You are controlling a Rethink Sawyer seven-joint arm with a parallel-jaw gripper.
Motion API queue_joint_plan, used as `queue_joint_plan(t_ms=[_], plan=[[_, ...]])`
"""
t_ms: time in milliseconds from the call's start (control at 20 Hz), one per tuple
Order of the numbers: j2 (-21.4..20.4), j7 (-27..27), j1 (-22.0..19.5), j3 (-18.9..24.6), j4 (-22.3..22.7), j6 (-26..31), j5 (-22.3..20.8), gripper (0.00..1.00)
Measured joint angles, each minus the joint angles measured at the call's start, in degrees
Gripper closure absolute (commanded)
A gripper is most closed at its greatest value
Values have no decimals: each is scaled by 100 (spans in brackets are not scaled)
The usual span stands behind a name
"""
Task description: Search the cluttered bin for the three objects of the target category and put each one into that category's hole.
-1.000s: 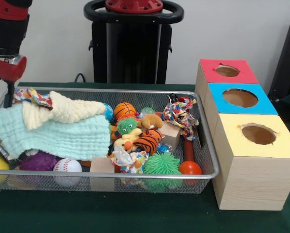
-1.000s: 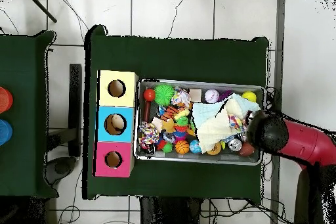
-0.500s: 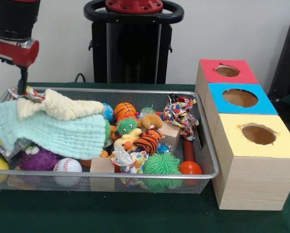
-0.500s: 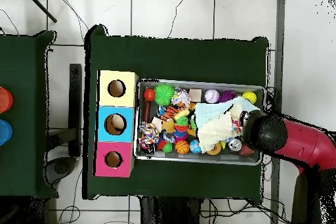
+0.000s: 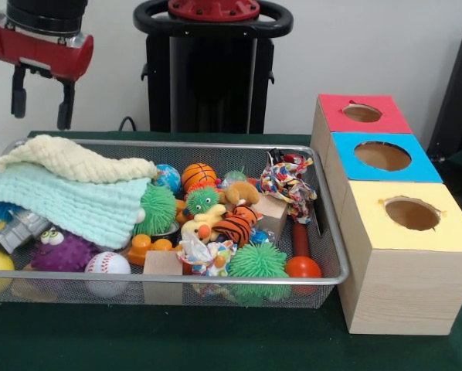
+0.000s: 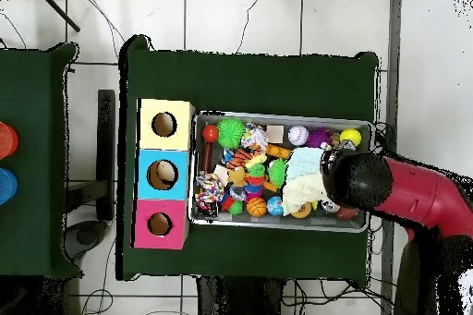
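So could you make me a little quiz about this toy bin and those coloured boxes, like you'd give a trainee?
1. True or false: the gripper is holding a cloth.
2. In the front view, which box is nearest the camera: A red, B blue, C yellow?
3. Fill in: the white baseball lies in the bin beside a ______ monster toy.

Key:
1. False. It hangs above the bin, jaws open and empty; the cloths lie on the toys.
2. C
3. purple
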Motion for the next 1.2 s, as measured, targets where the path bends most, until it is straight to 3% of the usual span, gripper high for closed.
queue_joint_plan(t_ms=[650, 1200], plan=[[-6, 0, 155, 55, 12, 0, 11, 0], [-61, 0, -95, 475, 192, 0, 25, 0]])
